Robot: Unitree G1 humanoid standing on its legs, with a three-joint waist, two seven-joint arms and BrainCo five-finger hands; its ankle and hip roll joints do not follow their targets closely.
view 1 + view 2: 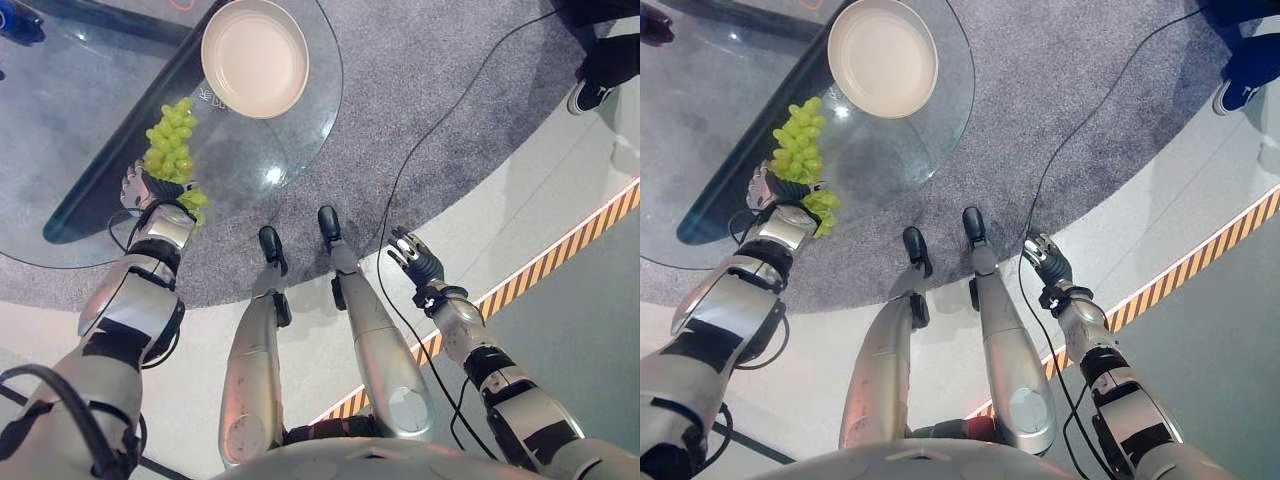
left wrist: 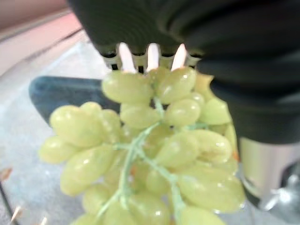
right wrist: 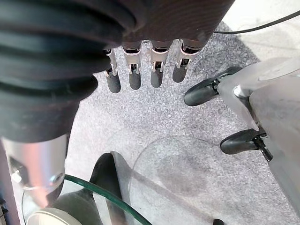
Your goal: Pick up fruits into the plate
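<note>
1. Green grapes (image 1: 171,140), one full bunch, sit in the left robot hand (image 1: 143,186), whose fingers are spread open; in the left wrist view the fruit hangs directly under the hand's dark ribbed cover
2. The bunch is above the glass bench (image 1: 60,120), close to its near edge, with its upper end pointing toward the plate (image 1: 255,57)
3. The plate is cream, round and bare, and rests on the glass at the bench's right edge, near the grapes but apart from them
4. The right robot hand (image 1: 417,259) hangs well off the bench, over the grey carpet (image 1: 430,80), fingers straight and released, holding nothing
5. A black-and-yellow striped strip (image 1: 560,250) runs across the floor beyond the right hand
6. A person's dark shoe (image 1: 585,95) stands at the carpet's far right
</note>
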